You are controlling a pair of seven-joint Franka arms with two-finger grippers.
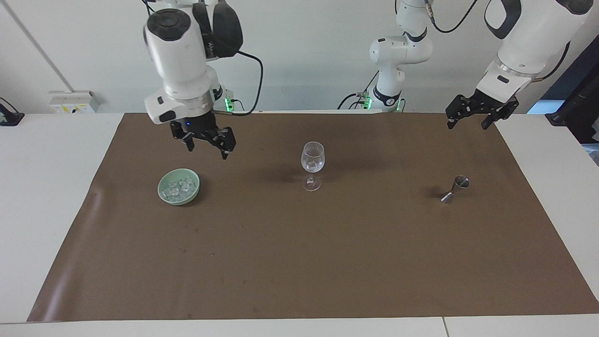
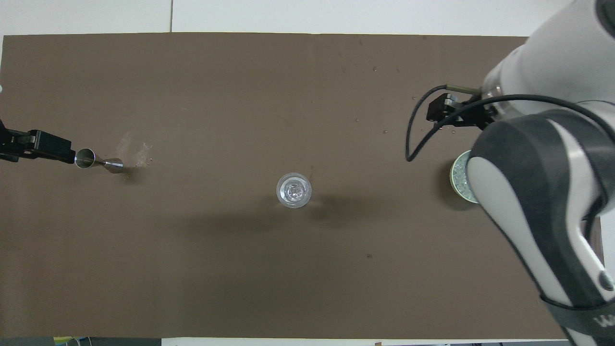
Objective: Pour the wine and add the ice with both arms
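A pale green bowl (image 1: 174, 198) holding ice (image 1: 180, 186) sits on the brown mat toward the right arm's end. In the overhead view only a sliver of the bowl (image 2: 455, 179) shows past the right arm. A clear stemmed glass (image 1: 312, 164) stands at mid mat with a few ice cubes inside, also seen in the overhead view (image 2: 294, 190). My right gripper (image 1: 207, 147) is open and empty, in the air over the mat beside the bowl. My left gripper (image 1: 468, 122) hangs open over the mat's edge at the left arm's end, above the steel jigger (image 1: 455, 189).
The jigger (image 2: 98, 161) stands alone toward the left arm's end, with a faint wet patch (image 2: 137, 151) beside it. The brown mat (image 1: 299, 262) covers most of the white table. The right arm's bulk hides that end of the mat in the overhead view.
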